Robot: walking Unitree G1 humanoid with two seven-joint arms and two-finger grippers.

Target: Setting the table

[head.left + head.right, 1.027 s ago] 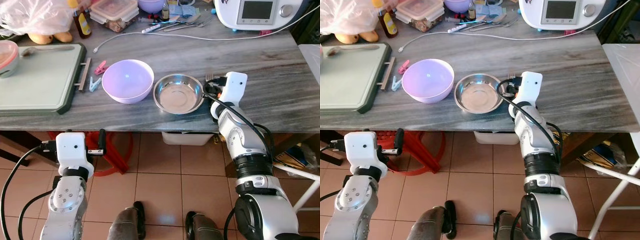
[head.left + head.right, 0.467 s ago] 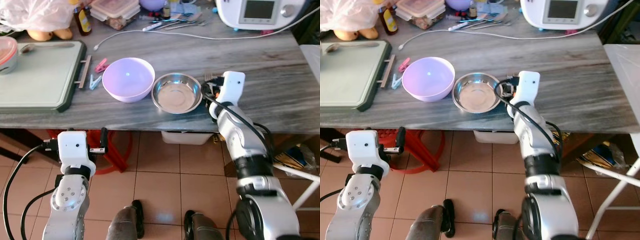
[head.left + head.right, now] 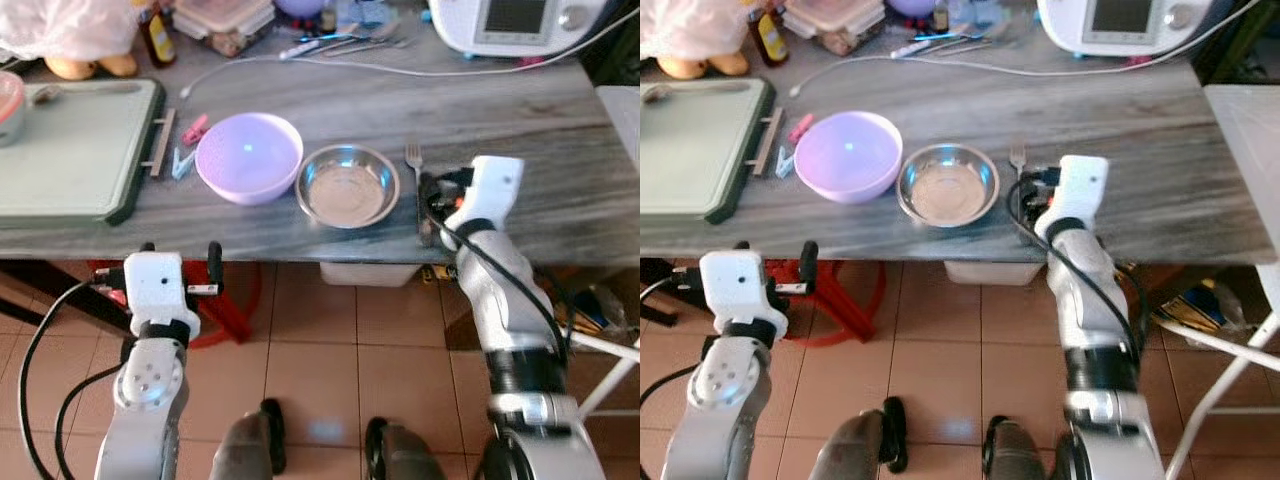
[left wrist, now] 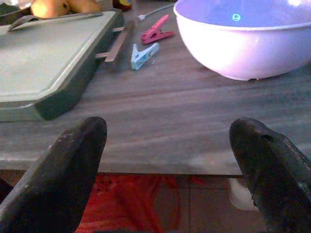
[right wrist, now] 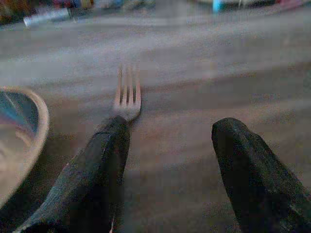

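Observation:
A metal fork [image 3: 413, 158] lies flat on the grey marble table [image 3: 560, 130], just right of a steel bowl [image 3: 347, 186]. A lilac bowl [image 3: 248, 157] stands to the left of the steel one. My right gripper [image 3: 440, 195] moves low over the table near its front edge. It is open, and in the right wrist view one finger [image 5: 92, 170] covers the fork's handle while the tines [image 5: 127, 94] show past its tip. My left gripper [image 3: 180, 265] hangs open just in front of the table's front edge, facing the lilac bowl [image 4: 243, 39].
A green cutting board [image 3: 70, 150] takes up the left of the table, with a pink peg [image 3: 196, 128] and a blue peg [image 3: 183, 163] beside it. A white appliance [image 3: 510, 20], a cable, containers and bottles line the back. A red stool [image 3: 235, 300] stands under the table.
My right gripper has drawn back to the right and toward the table's front edge, away from the steel bowl, so more of the fork shows. The camera has shifted slightly.

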